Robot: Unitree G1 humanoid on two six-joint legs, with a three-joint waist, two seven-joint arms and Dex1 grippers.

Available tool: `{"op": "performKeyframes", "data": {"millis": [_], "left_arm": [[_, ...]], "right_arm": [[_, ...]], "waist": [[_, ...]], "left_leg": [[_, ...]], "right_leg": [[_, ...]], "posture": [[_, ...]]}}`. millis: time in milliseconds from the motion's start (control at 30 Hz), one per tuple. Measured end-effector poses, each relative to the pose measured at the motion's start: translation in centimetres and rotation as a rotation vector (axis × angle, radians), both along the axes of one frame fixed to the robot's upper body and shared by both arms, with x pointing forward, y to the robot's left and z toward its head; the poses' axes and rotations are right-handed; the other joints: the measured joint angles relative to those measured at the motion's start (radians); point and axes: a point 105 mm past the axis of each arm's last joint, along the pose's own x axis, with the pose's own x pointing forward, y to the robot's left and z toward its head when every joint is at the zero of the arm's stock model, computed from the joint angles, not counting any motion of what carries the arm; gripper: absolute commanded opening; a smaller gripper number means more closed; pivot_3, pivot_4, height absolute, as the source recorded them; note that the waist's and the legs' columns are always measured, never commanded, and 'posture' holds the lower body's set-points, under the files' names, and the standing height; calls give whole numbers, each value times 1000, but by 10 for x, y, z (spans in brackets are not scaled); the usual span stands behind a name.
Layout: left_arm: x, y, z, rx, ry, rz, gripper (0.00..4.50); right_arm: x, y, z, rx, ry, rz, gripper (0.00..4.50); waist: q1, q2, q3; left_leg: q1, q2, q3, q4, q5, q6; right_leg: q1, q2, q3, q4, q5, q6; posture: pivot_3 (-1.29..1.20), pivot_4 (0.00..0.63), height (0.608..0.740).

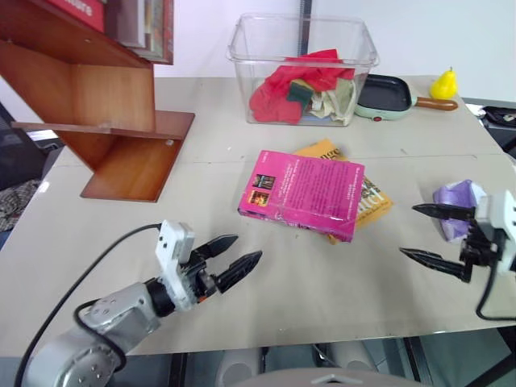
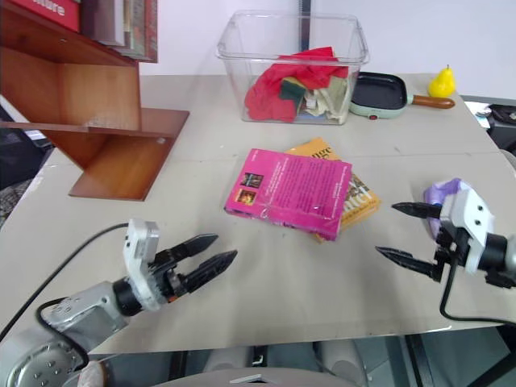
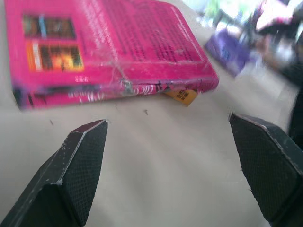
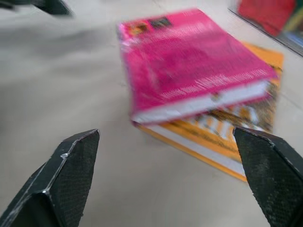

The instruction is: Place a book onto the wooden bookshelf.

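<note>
The pink book (image 1: pixel 305 193) lies flat in the middle of the table, resting partly on a yellow-orange book (image 1: pixel 372 203). The wooden bookshelf (image 1: pixel 105 121) stands at the far left, with red books (image 1: pixel 81 10) on its upper board. My left gripper (image 1: pixel 248 245) hovers open just off the book's near left corner, pointing at it; in the left wrist view the book's spine (image 3: pixel 104 42) lies beyond my open gripper (image 3: pixel 168 119). My right gripper (image 1: pixel 408 230) stands open to the book's right with nothing between its fingers, and the right wrist view shows the book's white page edge (image 4: pixel 203 101) ahead.
A clear plastic bin (image 1: pixel 302 48) holding red and other cloths stands at the back centre. Beside it sit a mint-green pan (image 1: pixel 385 95) and a yellow toy (image 1: pixel 443 83). A crumpled purple thing (image 1: pixel 458 201) lies right behind my right gripper. The table's front edge runs just below both grippers.
</note>
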Motion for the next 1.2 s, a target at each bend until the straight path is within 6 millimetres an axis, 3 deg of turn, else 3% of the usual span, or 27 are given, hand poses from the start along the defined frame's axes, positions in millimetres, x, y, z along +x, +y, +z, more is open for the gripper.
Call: {"op": "performKeyframes", "data": {"millis": [133,267,400,833,1200], "left_arm": [[12,6,-15,-186,266,105,4218],[43,-17,-12,-385,370,157,4218],[56,-34,-26,-456,475,178,4218],[91,-55,-31,-622,562,194,4218],[112,-78,-28,-633,606,145,4218]], "right_arm": [[-11,3,-1,-3,1,-28,4448],[-22,5,4,0,-14,-59,4448],[-29,8,9,0,-34,-69,4448],[-34,5,9,-23,-27,-107,4448],[-34,2,10,-44,-30,-115,4448]], "waist": [[1,0,0],[16,0,-1],[18,-3,-3],[28,9,-10],[32,11,-11]], "left_leg": [[0,-3,0,0,0,0],[0,-5,2,4,0,0],[0,-6,2,5,0,0],[-1,-7,-2,13,0,0],[-3,-9,-5,13,0,0]], "right_leg": [[0,-1,1,0,0,0],[4,-2,-1,-1,1,-2],[4,-1,-1,-1,2,-4],[9,-2,-2,-2,0,0],[10,-2,-3,-3,0,0]], "posture": [[0,150,740],[0,150,740],[0,150,740],[0,150,740],[0,150,740]]}}
